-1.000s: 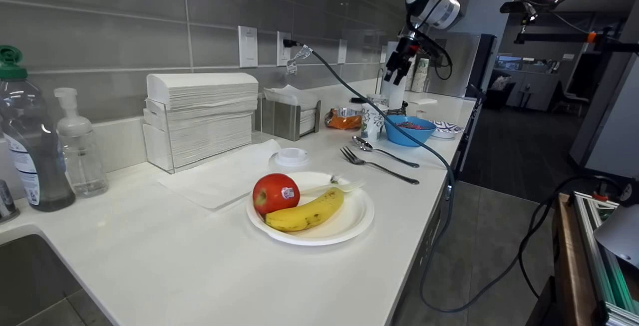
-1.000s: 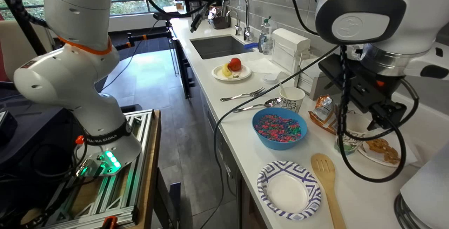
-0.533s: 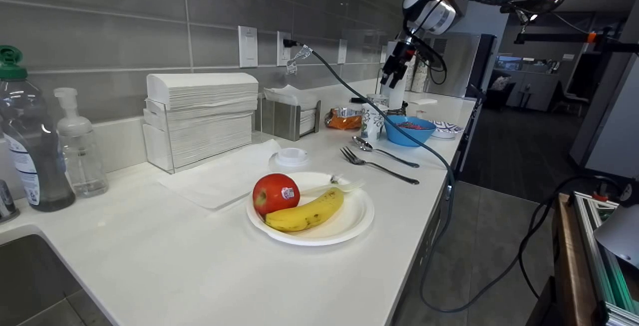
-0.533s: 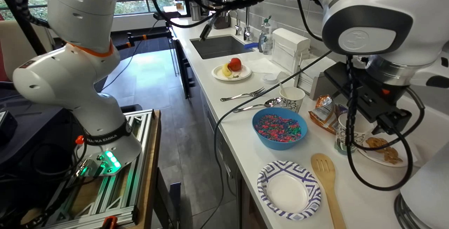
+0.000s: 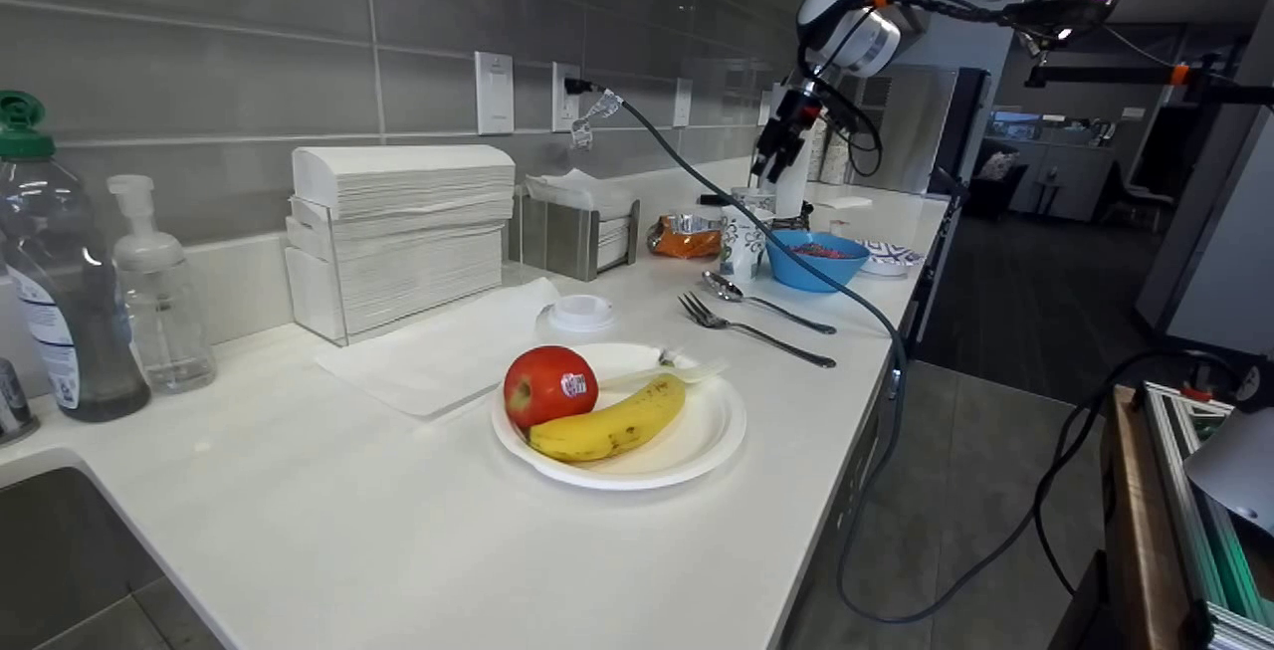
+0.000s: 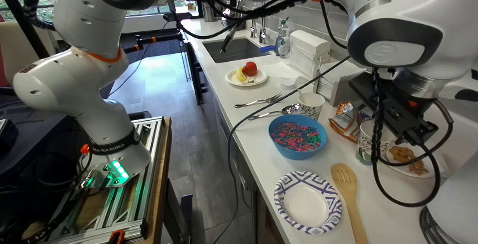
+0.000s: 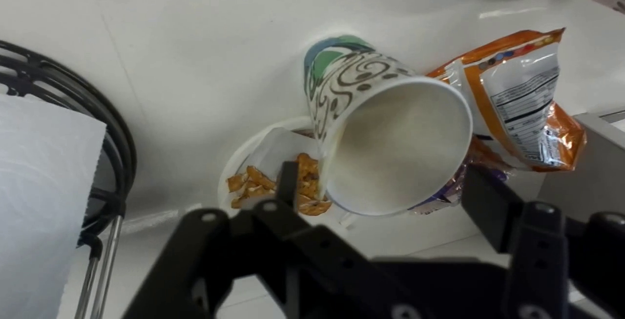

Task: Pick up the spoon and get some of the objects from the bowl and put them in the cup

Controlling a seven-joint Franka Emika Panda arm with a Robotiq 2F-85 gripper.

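Observation:
The metal spoon (image 6: 274, 113) lies on the counter beside the blue bowl (image 6: 297, 154); the spoon (image 5: 771, 306) and bowl (image 5: 808, 272) show in both exterior views. The bowl holds many small red, blue and green pieces. A patterned paper cup (image 6: 311, 106) with a stick in it stands behind the bowl. Another patterned paper cup (image 6: 365, 147) stands by the snack plate, partly behind cables. In the wrist view my gripper (image 7: 383, 192) is open, and that cup (image 7: 359, 77) shows with its mouth between the fingertips. The gripper (image 5: 771, 172) is above the counter and appears empty.
A snack bag (image 7: 527, 104) and a plate of brown snacks (image 7: 256, 182) flank the near cup. A paper towel stand (image 7: 110, 133) is close by. A fork (image 6: 257, 102), wooden turner (image 6: 349, 195), patterned plate (image 6: 282, 199) and fruit plate (image 6: 233, 80) lie around. A cable (image 6: 257, 109) crosses above the counter.
My gripper has moved down and toward the wall side, over the cup by the snack plate. The spoon, bowl and cups have not moved.

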